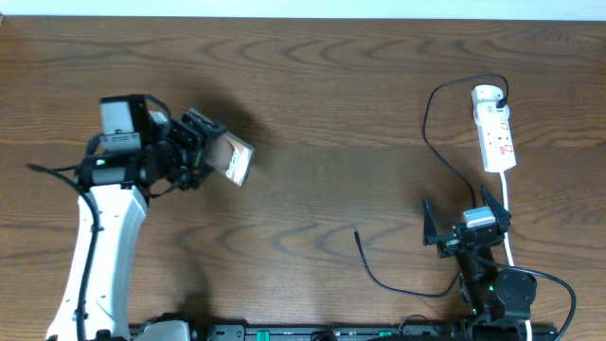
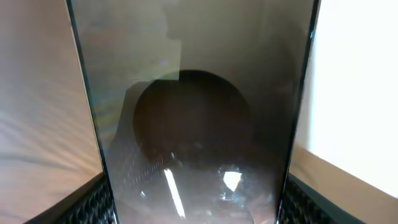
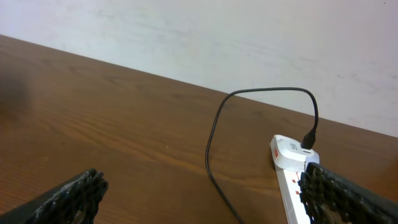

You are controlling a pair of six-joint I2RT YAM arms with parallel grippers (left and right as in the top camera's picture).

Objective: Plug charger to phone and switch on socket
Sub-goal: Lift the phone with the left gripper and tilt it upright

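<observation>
My left gripper [image 1: 204, 147] is shut on the phone [image 1: 232, 158] and holds it tilted above the table at the left. In the left wrist view the phone [image 2: 196, 124] is a glossy reflective slab that fills the frame between my fingers. The white socket [image 1: 494, 130] lies at the far right, and it also shows in the right wrist view [image 3: 289, 168]. The black charger cable [image 1: 436, 142] is plugged into the socket's top end, and its free tip [image 1: 356, 230] lies on the table. My right gripper [image 1: 466, 220] is open and empty, below the socket.
The thick white socket cord [image 1: 507, 223] runs down past my right gripper. Black robot cables [image 1: 559, 303] lie at the front right. A white wall [image 3: 249, 43] stands behind the table's far edge.
</observation>
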